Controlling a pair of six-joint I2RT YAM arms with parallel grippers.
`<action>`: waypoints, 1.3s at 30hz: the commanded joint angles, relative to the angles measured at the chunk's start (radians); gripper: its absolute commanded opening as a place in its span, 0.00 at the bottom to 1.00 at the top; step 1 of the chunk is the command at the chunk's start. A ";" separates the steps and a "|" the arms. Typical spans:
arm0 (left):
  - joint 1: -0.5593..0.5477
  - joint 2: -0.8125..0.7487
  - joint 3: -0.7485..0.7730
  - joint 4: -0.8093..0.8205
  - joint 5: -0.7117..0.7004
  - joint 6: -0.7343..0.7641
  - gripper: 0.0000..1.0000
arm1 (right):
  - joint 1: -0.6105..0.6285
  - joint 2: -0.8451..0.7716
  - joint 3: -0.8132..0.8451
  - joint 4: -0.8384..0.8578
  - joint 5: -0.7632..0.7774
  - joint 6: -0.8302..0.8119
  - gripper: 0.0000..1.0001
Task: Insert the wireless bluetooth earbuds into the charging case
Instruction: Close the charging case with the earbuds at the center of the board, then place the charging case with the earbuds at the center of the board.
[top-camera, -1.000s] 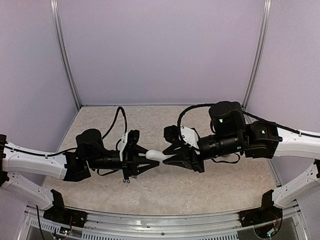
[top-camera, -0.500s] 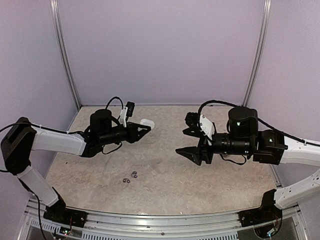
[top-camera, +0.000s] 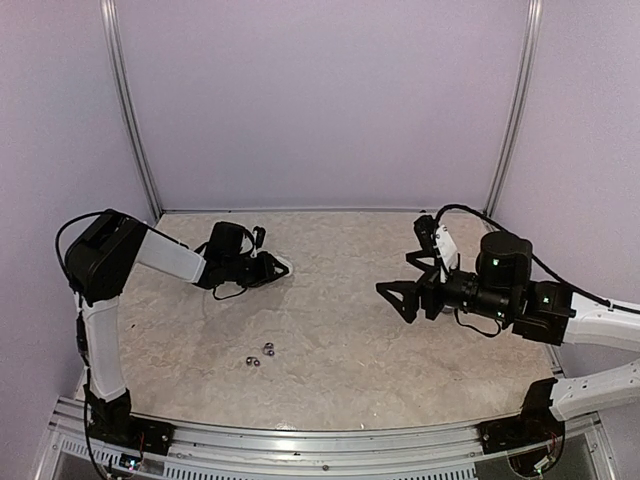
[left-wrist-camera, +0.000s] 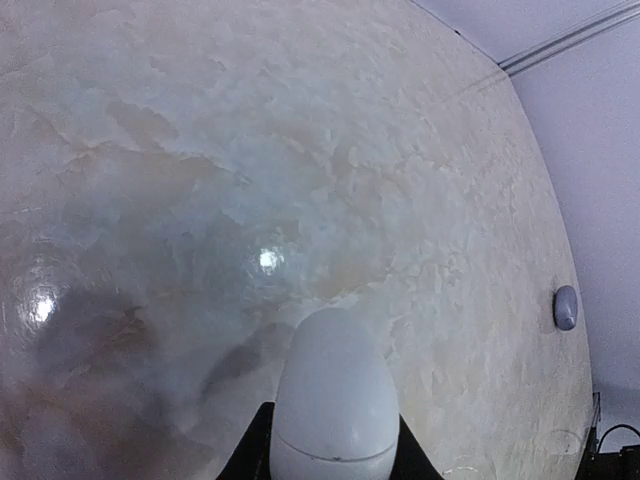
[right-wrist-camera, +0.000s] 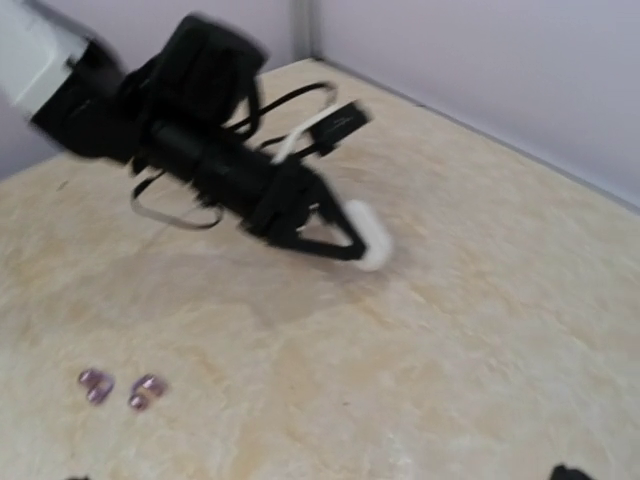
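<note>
Earbuds (top-camera: 269, 349) on beige mottled tabletop (top-camera: 340, 335), lilac walls (top-camera: 320, 100).

I see a white charging case (left-wrist-camera: 335, 400) against a beige, marbled table (top-camera: 340, 330). The earbuds (right-wrist-camera: 146, 390) I read as purple-grey; the walls (top-camera: 320, 100) are plain lavender.

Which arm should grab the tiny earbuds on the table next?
Probably the right: the right gripper is open and empty, while the left gripper holds the white case. The earbuds lie loose on the table.
</note>
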 joint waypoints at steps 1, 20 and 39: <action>0.023 0.058 0.070 -0.105 -0.008 -0.014 0.11 | -0.046 -0.066 -0.050 0.097 0.079 0.146 1.00; 0.054 -0.022 0.072 -0.317 -0.178 0.039 0.77 | -0.187 -0.054 0.033 -0.080 -0.029 0.197 1.00; -0.119 -0.449 -0.164 -0.113 -0.482 0.267 0.99 | -0.514 0.244 -0.057 -0.233 0.068 0.224 0.99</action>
